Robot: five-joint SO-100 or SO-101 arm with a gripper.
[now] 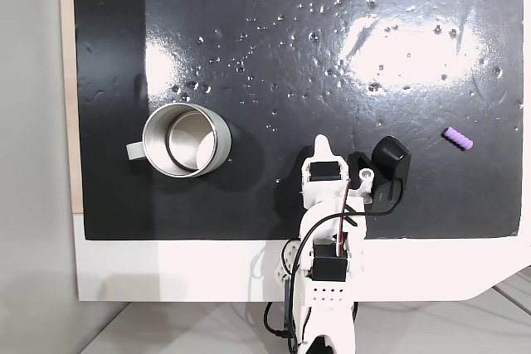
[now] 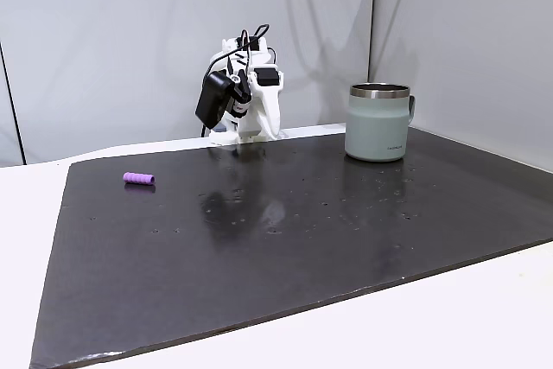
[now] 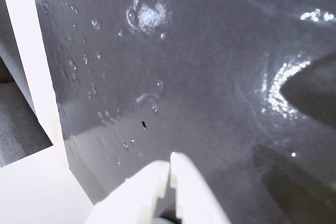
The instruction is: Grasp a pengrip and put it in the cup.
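The light-purple ribbed pengrip [image 1: 458, 138] lies on the black mat at the right in a fixed view, and at the left [image 2: 138, 179] in the other. The pale grey-green steel cup [image 1: 222, 147] stands upright at the left, handle pointing left, with nothing inside; from the side it stands at the right [image 2: 378, 127]. My gripper [image 1: 322, 143] is over the mat in front of the arm's base, between cup and pengrip and far from both. In the wrist view its white fingertips [image 3: 170, 160] are pressed together above bare mat, shut on nothing.
The glossy black mat [image 1: 332, 39] has small bubbles and bright glare patches. It lies on a white table [image 1: 166, 271] whose edge runs close behind the arm's base [image 2: 246, 131]. A black camera [image 1: 390, 157] sits on the wrist.
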